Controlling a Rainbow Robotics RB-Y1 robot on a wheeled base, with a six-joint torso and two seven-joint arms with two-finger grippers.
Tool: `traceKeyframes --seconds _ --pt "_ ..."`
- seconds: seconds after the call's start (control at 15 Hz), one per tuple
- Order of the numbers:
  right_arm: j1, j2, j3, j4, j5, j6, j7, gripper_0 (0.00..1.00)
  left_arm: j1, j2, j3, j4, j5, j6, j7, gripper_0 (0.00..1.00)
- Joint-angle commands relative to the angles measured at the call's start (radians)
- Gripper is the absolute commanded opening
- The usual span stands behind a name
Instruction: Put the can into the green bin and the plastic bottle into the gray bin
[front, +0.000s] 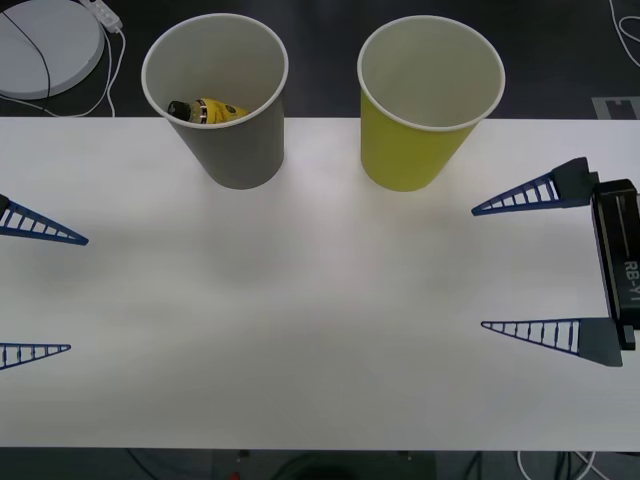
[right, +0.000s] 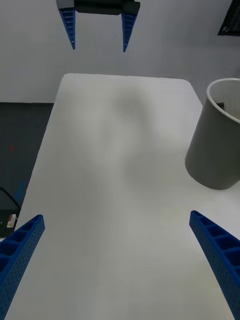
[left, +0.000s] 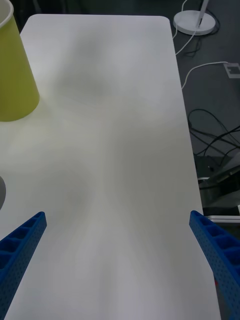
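Your table (front: 320, 330) is bare white from its near edge to the bins. Your left tool (front: 35, 295) and right tool (front: 530, 270) hover at its sides, both spread wide, holding nothing. Farther back, the plastic bottle (front: 208, 110) lies inside the gray bin (front: 240, 150); the green bin (front: 415, 150) stands beside it, apart.

The worktop (front: 320, 330) has a smooth, matt white surface. The gray bin (front: 240, 150) and green bin (front: 410, 150) look like matt paper. The plastic bottle (front: 207, 110) carries a glossy yellow label. Both pincers' fingers (front: 535, 190) are ribbed blue plastic.
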Motion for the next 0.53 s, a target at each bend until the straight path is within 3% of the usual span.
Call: traceKeyframes --seconds 0.07,0.53 --pt "0.066 0.000 -0.062 0.001 -0.010 -0.003 -0.015 1.00 0.000 0.000 0.000 0.000 0.000 0.000 0.000 1.00" --pt "0.123 0.017 -0.146 0.052 -0.032 -0.072 -0.052 1.00 0.000 0.000 0.000 0.000 0.000 0.000 0.000 1.00"
